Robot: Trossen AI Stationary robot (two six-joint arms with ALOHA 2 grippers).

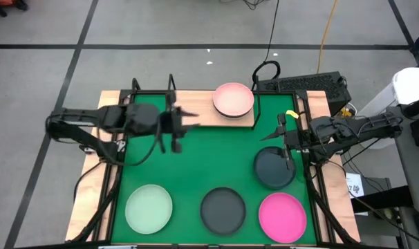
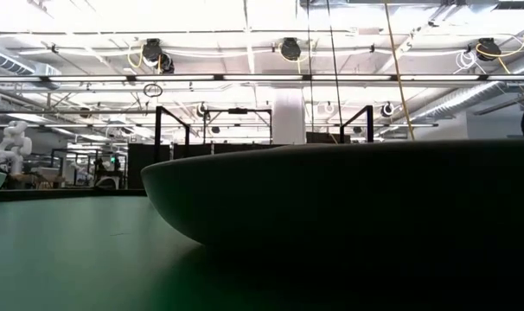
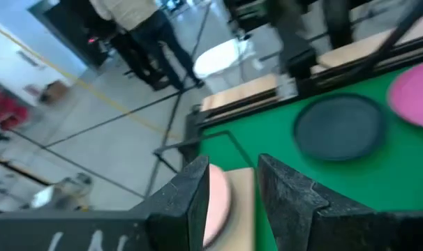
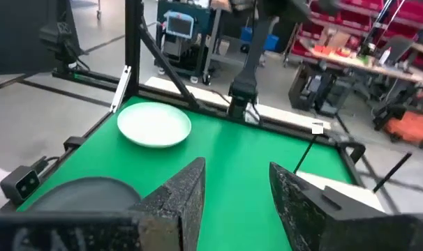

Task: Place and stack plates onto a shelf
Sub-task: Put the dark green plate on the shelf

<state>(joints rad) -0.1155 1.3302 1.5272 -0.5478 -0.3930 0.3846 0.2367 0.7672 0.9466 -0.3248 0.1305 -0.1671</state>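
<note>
Clearly the right pincer, fingers parted and empty, hangs just beside the round dark teal plate, nearest.

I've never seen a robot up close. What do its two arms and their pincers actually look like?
Both arms are black and jointed, with thin dark cables looping beside them. Each ends in a gripper, left and right, made of two fingers. Close up, the fingers are dark, flat, wedge-shaped slabs with a rough, speckled surface.
</note>
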